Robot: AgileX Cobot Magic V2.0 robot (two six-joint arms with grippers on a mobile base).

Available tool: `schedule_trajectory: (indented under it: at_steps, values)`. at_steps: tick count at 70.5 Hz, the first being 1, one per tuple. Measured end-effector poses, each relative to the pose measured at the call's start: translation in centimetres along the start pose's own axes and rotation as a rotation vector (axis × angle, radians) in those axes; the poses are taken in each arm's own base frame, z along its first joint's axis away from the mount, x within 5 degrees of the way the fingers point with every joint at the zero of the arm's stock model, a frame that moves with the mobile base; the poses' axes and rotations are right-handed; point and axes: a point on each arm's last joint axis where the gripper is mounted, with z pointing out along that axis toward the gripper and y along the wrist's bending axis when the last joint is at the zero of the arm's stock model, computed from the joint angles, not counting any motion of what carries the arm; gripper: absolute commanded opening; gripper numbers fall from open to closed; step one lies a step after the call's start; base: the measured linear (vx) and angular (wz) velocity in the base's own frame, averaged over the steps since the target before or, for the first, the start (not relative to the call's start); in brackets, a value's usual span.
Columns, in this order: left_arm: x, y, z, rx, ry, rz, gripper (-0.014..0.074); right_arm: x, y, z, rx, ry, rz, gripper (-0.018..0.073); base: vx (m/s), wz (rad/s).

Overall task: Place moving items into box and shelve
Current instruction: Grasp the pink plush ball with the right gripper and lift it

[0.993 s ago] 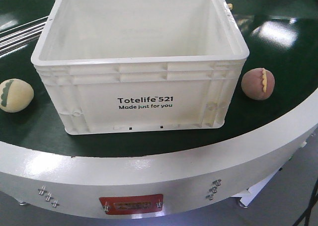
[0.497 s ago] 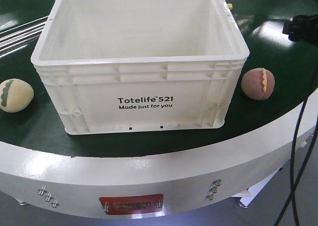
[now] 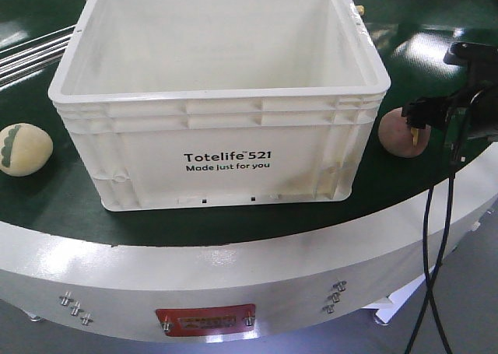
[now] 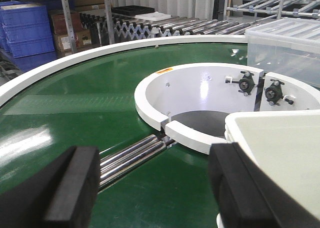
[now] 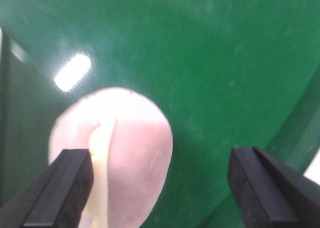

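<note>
At the near edge, the white rim of the round table (image 3: 233,268) is seen, with the green belt behind it. On that belt the box (image 3: 218,93) stands upright and open-topped, its printed wall turned to the front; its inside is seen to be empty.

Nothing of the task can be counted as done: 2 toys are to be put in, and the shelving of the box is left after that.

The cream-yellow toy (image 3: 23,148), round and marked with a green scalloped stripe, lies on the belt left of the box, apart from it. The reddish-brown toy (image 3: 395,136), round with a yellow scalloped stripe, lies just right of the box. The right hand (image 3: 420,117) is held over it, released and wide. In the wrist view, 1 finger is seen at each side of the toy, and no contact can be made out. A first pick is judged to be under way.

The left hand (image 4: 155,188) is spread and empty, next to a corner of the box. Farther off, steel rollers (image 4: 135,155), a clear bin (image 4: 285,42) and blue bins (image 4: 25,27) are seen.
</note>
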Motion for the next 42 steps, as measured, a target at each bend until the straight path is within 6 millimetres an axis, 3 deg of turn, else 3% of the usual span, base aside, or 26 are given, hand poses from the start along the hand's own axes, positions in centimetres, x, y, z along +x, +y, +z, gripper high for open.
schedule_trajectory:
  at_steps: [12,42]
  values:
    - [0.01,0.00,0.00,0.000,0.001,0.000,0.0555,0.32,0.03,0.93,-0.004,0.016,0.023,0.0589,0.00,0.00]
    - [0.13,0.00,0.00,0.000,0.017,0.000,0.0555,0.13,0.37,0.94,-0.022,0.003,0.070,0.0589,0.00,0.00]
